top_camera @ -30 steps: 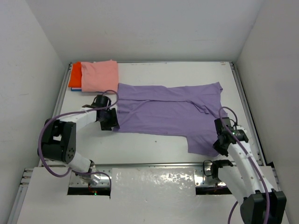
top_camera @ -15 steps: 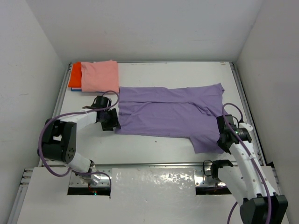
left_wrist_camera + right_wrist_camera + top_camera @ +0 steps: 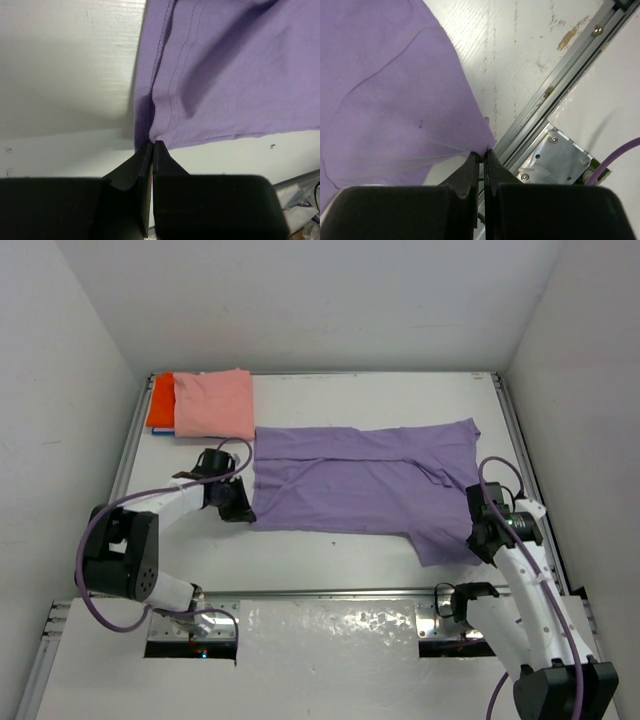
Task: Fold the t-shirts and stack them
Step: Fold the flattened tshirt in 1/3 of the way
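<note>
A purple t-shirt [image 3: 360, 480] lies spread across the middle of the table. My left gripper [image 3: 243, 508] is shut on its near left hem corner, where the cloth [image 3: 225, 75] bunches into the fingertips [image 3: 152, 146]. My right gripper [image 3: 480, 545] is shut on the shirt's near right corner [image 3: 395, 100], pinched at the tips [image 3: 484, 157] close to the table's metal rail [image 3: 555, 85]. A folded pink t-shirt [image 3: 213, 403] lies on a folded orange one [image 3: 160, 400] at the far left corner.
White walls close in the table on three sides. Metal rails run along the left edge [image 3: 130, 445], the right edge [image 3: 520, 450] and the near edge [image 3: 330, 592]. A mounting bracket [image 3: 560, 160] shows beside the right gripper.
Both grippers have moved right with the purple shirt; its near edge is now drawn straighter, and the right corner sits closer to the right rail.
</note>
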{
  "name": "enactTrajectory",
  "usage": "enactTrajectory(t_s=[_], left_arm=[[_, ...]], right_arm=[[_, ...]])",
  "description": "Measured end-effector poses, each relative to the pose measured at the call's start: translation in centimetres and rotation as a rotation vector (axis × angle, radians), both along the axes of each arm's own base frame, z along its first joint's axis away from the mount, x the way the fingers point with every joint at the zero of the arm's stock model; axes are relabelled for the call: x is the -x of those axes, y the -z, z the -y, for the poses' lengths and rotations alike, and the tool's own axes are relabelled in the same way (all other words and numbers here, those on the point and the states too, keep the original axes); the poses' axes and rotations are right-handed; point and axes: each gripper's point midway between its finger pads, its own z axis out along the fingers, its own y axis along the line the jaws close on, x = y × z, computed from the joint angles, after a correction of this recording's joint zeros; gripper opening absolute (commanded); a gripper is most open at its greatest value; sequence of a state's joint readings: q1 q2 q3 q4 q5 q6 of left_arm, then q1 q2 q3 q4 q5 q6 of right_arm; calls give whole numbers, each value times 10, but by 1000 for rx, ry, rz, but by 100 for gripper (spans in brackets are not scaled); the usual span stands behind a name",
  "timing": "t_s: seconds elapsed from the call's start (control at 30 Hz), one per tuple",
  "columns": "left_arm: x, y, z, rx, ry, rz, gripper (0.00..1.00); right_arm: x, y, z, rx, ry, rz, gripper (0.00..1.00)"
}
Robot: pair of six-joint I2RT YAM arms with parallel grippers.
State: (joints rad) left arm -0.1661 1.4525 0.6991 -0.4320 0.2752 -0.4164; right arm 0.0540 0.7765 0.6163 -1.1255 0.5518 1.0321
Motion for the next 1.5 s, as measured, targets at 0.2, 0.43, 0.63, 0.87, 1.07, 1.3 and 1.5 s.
enactTrajectory(t_s=[0.2, 0.43, 0.63, 0.87, 1.07, 1.3, 1.5], left_arm=[[5, -12, 0, 6, -12, 8, 0], [16, -17, -1, 12, -34, -9, 0], [20, -28, -1, 27, -61, 7, 0], [20, -37, -3, 29, -100, 25, 0], [0, -42, -1, 30, -129, 14, 0], [-39, -43, 0, 28, -157, 15, 0], [-70, -42, -2, 21, -178, 19, 0]], right_arm=[[-6, -25, 10, 57, 28, 56, 0], [-2, -31, 15, 86, 39, 48, 0], [8, -20, 15, 85, 36, 5, 0], [9, -24, 19, 108, 21, 3, 0], [-14, -38, 25, 159, -20, -14, 0], [-40, -32, 26, 169, -54, -56, 0], [-64, -34, 28, 162, -71, -50, 0]])
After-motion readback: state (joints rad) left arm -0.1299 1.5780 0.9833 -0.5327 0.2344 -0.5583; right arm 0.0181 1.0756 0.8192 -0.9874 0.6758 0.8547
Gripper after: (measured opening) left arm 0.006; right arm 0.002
